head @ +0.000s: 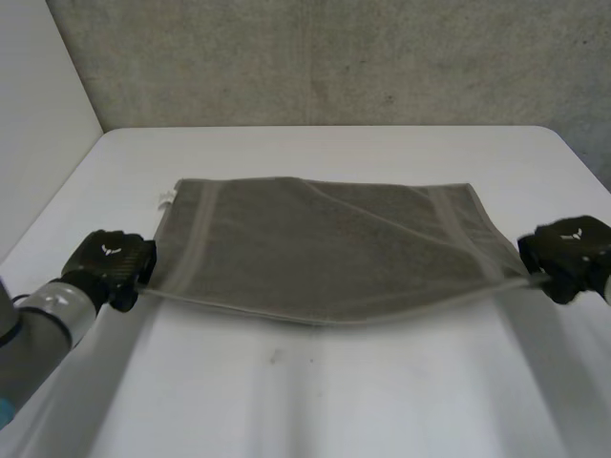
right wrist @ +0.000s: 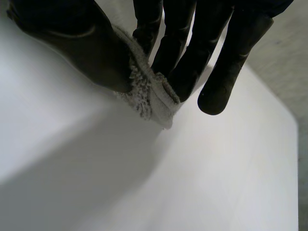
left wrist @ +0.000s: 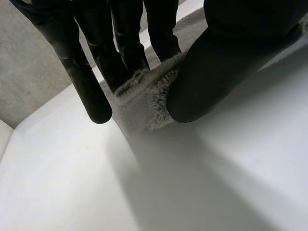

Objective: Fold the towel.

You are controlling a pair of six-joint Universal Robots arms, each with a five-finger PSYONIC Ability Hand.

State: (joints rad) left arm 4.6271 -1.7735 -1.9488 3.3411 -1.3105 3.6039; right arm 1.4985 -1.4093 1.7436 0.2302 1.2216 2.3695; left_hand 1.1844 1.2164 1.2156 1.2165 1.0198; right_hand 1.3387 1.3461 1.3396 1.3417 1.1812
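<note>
Left hand (head: 113,262) and right hand (head: 571,250) are each pinching a corner of the towel (head: 325,248); it's sagging, looking soft and light, so corners seem right.

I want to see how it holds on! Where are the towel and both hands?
towel (head: 325,248), head view, middle of the cloth.
left hand (head: 110,260), head view, back of the hand.
right hand (head: 572,250), head view, back of the hand.
</note>
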